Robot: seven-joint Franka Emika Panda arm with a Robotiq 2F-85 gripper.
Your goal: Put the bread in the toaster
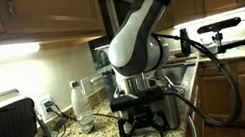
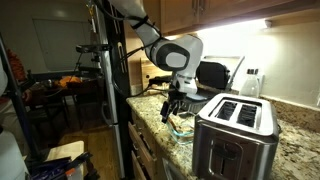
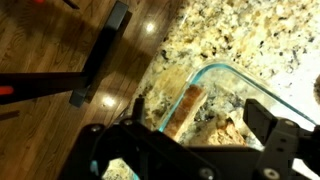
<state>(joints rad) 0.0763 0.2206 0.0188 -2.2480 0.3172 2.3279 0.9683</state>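
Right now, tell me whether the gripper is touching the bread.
No. In the wrist view the bread lies in a glass dish below the spread fingers of the gripper.

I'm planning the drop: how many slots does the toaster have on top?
2, side by side atop the toaster: one slot toward the claw, the other beside it, farther away.

we see the bread (image 3: 186, 108) in the wrist view as a narrow tan-brown slice, standing on edge and leaning, inside a clear glass dish (image 3: 262, 88) on the speckled stone counter (image 3: 230, 35). in an exterior view the toaster (image 2: 236, 135) stands upright on that counter near the dish: boxy brushed steel, rounded edges, two dark slots facing up.
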